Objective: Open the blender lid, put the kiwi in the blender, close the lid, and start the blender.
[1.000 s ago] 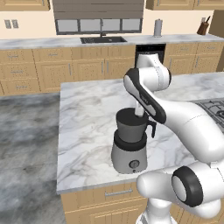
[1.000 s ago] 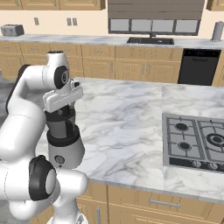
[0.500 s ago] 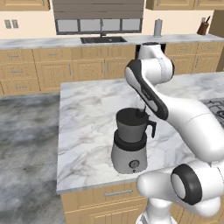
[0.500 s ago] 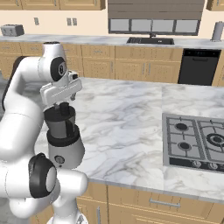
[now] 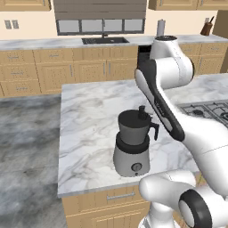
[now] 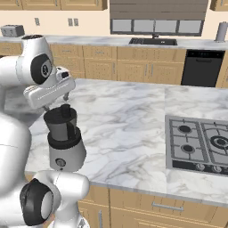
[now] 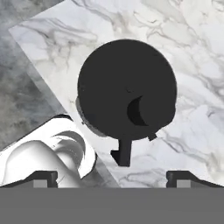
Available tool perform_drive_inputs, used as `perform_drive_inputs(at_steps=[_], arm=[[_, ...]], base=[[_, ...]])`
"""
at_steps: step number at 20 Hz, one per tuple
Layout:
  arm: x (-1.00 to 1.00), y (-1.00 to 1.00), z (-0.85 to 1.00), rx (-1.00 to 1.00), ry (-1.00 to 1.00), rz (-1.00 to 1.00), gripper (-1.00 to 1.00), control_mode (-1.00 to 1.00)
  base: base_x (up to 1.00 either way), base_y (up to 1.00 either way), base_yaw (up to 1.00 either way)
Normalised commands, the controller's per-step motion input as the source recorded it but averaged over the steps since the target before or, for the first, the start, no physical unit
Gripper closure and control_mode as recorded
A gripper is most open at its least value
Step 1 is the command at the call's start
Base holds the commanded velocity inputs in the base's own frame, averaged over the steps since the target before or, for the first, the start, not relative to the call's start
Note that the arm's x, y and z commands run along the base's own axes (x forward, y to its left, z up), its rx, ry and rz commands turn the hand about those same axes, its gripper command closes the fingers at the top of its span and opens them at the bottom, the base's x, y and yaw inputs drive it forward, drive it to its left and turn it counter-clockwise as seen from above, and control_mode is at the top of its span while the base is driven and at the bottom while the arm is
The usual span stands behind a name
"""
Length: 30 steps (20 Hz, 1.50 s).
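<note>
My jaws hang wide open and empty just above the blender lid (image 7: pixel 127 89), seated on the blender (image 5: pixel 132 144).

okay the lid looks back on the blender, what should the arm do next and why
Probably lower toward the round knob on the blender base to start it: the blender lid sits flat on the jar, and the gripper hangs open above it, holding nothing.
</note>
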Motion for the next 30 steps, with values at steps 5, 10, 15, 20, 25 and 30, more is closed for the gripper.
perform_drive_inputs(at_steps=[5,10,15,20,25,30], arm=[[-0.83,0.02,-0.67,0.00,-0.08,-0.23,-1.00,-1.00],[-0.16,0.29,-0.76,-0.02,0.00,-0.26,-1.00,-1.00],[0.04,0.38,-0.42,-0.11,0.00,-0.19,-1.00,-1.00],[0.00,0.13,-0.47,-0.06,0.00,-0.28,-1.00,-1.00],[0.00,0.00,-0.61,0.00,0.00,-0.41,-1.00,-1.00],[0.00,0.01,-0.65,-0.01,0.00,-0.43,-1.00,-1.00]], base=[[0.00,0.00,0.00],[0.00,0.00,0.00],[0.00,0.00,0.00],[0.00,0.00,0.00],[0.00,0.00,0.00],[0.00,0.00,0.00]])
